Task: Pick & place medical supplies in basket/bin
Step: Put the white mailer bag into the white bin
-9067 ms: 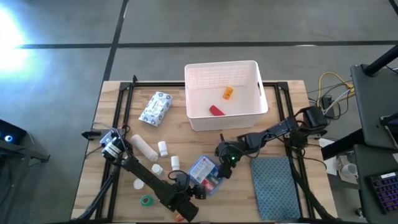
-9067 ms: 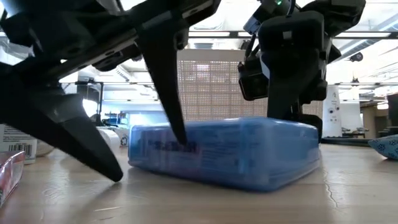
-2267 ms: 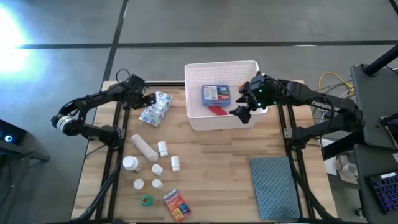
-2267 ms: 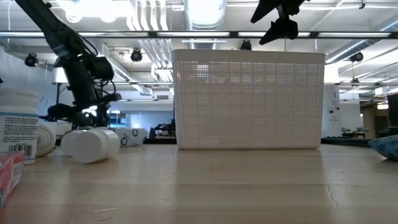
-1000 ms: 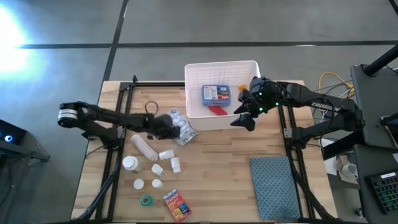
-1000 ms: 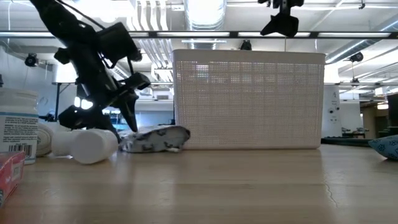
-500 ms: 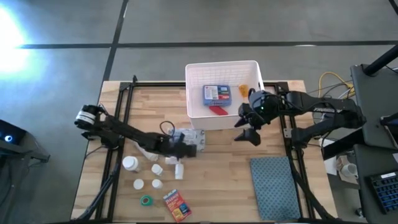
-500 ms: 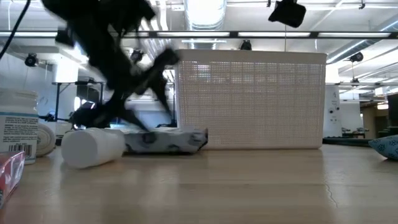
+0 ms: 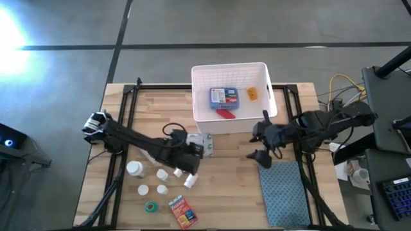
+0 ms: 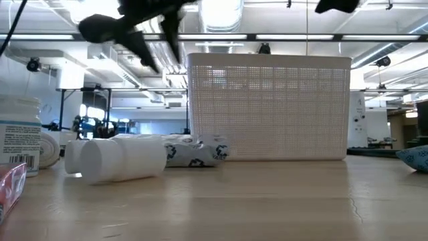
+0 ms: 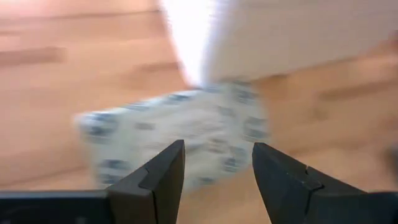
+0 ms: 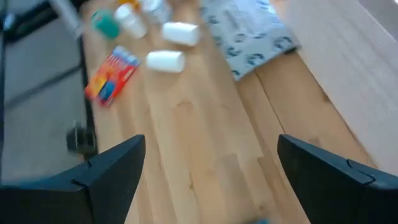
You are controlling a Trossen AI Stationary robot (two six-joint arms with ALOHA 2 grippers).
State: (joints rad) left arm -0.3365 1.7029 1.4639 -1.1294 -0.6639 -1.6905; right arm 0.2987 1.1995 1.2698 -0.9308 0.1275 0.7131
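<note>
Overhead looks straight down, low camera level across the table; all four share the wipes packet [image 9: 200, 142].

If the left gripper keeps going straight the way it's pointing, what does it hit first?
Most likely the wipes packet, lying right ahead of the open left gripper on the table; the white basket sits just beyond it.

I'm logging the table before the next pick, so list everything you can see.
basket: one, white, table's far middle
first-aid box: one, blue, in basket
small item: one, orange, in basket
tube: one, red, in basket
wipes packet: one, white-blue, before basket
bottles: several, white, front left
tape roll: one, green, front left
flat box: one, orange-red, front edge
mat: one, teal-grey, front right
left gripper: open, by packet
right gripper: open, near mat
</note>
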